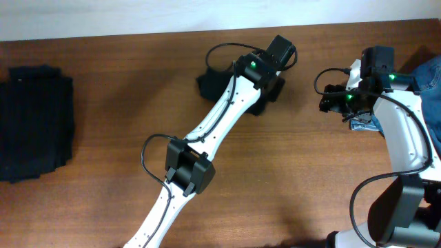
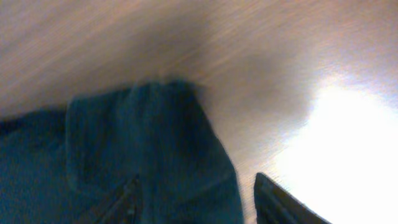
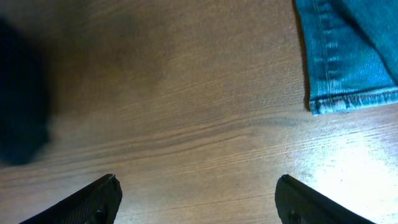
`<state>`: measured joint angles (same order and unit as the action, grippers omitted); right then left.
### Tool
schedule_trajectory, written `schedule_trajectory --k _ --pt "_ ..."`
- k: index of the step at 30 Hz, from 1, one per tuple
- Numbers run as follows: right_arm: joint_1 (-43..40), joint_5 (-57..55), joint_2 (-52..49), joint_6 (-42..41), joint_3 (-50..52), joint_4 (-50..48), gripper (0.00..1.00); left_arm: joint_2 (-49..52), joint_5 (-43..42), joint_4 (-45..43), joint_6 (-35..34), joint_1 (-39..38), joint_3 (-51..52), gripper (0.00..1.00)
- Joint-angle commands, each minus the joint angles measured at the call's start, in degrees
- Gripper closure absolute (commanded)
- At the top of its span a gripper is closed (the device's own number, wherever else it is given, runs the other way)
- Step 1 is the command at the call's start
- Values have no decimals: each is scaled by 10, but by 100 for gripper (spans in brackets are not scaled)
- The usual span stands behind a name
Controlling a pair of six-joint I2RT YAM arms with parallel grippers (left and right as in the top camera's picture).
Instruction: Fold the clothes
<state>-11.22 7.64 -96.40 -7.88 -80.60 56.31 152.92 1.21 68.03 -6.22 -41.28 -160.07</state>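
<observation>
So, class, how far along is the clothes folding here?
Done: a folded black stack lies at far left. In hand: the left gripper, jaws apart, is over a bunched black garment. Left: folding that garment, perhaps also the blue denim near the open right gripper.

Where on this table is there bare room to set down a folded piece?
Widest bare wood lies between the folded black stack at the left edge and the left arm. A second patch sits between it and the right arm. Crowded: around the loose black garment, and the right edge by the blue denim.
</observation>
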Motion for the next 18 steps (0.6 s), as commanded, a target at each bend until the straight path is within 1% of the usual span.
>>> schedule_trajectory --k 1,3,5,8,10,12,13,16,18 --pt "-1 8 -5 7 3 -5 16 17 -176 -35 33 0 -3 37" --pt "0 15 -5 21 3 -6 16 11 -181 -50 32 1 -10 34" --pt "-1 56 -5 47 3 -6 16 2 -152 -44 28 7 -17 33" --pt "2 196 -5 116 3 -9 20 -18 -64 -7 -9 29 -17 33" --pt "9 255 -5 156 3 -14 24 -27 -31 19 -21 50 -17 33" --pt "21 260 -5 156 3 -24 33 -32 -29 43 -27 78 -17 33" --pt "28 260 -5 156 3 -28 44 -33 -29 53 -35 90 -17 33" --pt "59 260 -7 156 13 -56 70 -32 -33 76 -41 128 -16 33" --pt "84 252 -12 150 26 -83 82 -31 -47 79 -40 150 -16 33"
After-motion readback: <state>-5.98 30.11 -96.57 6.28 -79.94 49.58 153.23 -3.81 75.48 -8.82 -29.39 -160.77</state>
